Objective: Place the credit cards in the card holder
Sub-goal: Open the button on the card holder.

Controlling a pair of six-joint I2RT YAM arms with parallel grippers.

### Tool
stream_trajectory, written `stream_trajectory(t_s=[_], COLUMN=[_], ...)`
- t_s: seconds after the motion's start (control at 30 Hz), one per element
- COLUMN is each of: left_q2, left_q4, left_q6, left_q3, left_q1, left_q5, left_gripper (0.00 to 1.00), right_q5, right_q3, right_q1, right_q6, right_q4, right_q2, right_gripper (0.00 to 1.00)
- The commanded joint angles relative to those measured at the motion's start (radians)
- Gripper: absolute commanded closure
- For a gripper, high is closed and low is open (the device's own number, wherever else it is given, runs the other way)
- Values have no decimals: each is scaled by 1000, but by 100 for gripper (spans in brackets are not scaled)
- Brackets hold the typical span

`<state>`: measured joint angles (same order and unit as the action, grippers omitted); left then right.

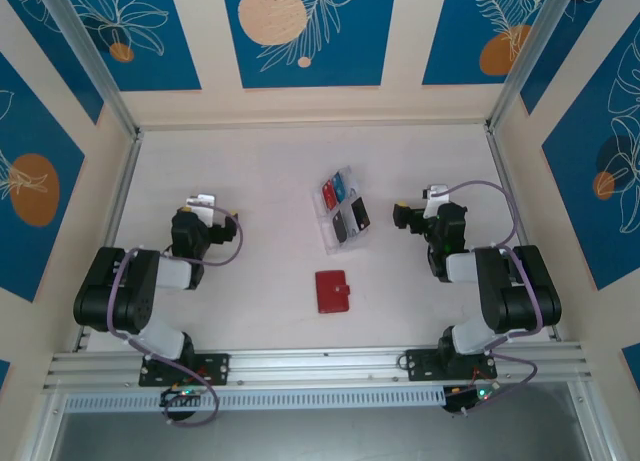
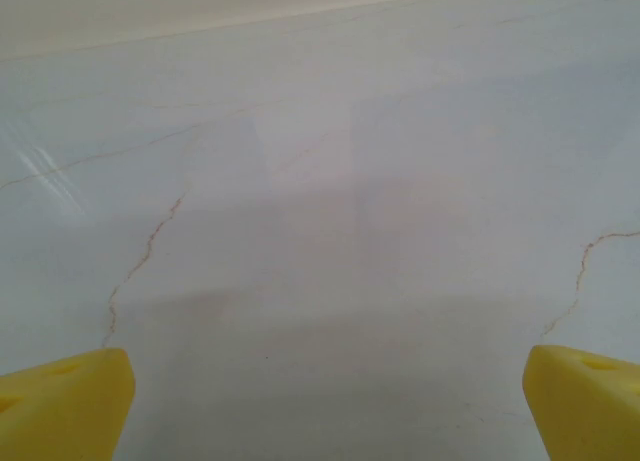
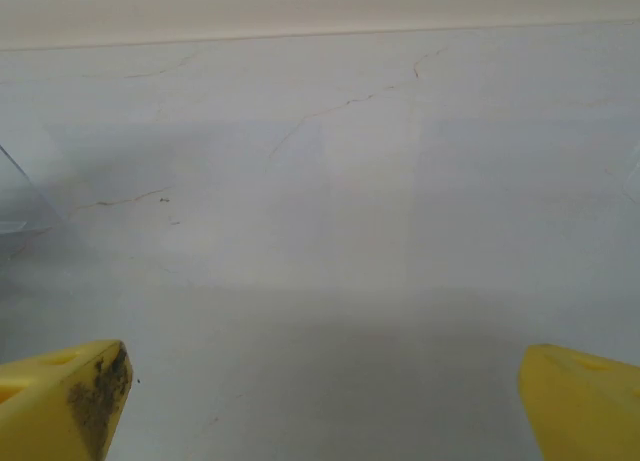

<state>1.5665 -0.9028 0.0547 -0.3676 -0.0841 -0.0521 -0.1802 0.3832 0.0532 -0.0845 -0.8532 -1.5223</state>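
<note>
The left hand (image 1: 203,202) hovers over the left part of the tabletop (image 1: 250,161) with its jaws spread wide apart and nothing between them. In the left wrist view its two yellow fingers (image 2: 65,401) sit at the bottom corners with bare pale tabletop between. The right hand (image 1: 433,194) is over the right part of the tabletop, also spread wide and holding nothing. Its wrist view again has one yellow finger in each bottom corner, and the left one carries a dark smudge on its inner face.

There are two hands, four credit cards (image 1: 345,207), one card holder (image 1: 331,291) and one clear tray (image 1: 331,243).

The clear tray lies at the middle of the tabletop, turned at a slant, between the two hands and nearer the right one. All four credit cards lie inside it. The red card (image 1: 329,193) and the blue card (image 1: 343,186) are side by side in its far end. The two black cards (image 1: 343,227) are side by side in its near end. I cannot tell how its compartments are divided.

The card holder is red and lies flat and closed, just near of the tray and apart from it, roughly midway between the two arms. Nothing lies on it, and both hands are well apart from it.
</note>
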Motion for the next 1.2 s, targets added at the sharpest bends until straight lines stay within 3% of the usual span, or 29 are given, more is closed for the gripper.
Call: stream_trajectory(t_s=[0.0, 0.67, 0.8, 0.9, 1.17], left_q2=[-12, -11, -11, -10, -10], left_q4=[-5, -4, -5, -24, -18], left_q6=[10, 10, 5, -19, -23], left_q3=[-15, -16, -15, -7, -10], left_q1=[9, 9, 9, 10, 12], left_q5=[18, 17, 12, -51, -51], left_gripper=[0, 0, 0, 0, 0], right_q5=[-17, -10, 52, 126, 131], right_q3=[-11, -9, 17, 34, 34], right_q1=[8, 5, -24, -61, -64], right_q6=[19, 17, 3, -17, -19], right_q4=[-38, -34, 15, 48, 47], right_q2=[2, 2, -1, 0, 0], right_gripper=[1, 1, 1, 1, 1])
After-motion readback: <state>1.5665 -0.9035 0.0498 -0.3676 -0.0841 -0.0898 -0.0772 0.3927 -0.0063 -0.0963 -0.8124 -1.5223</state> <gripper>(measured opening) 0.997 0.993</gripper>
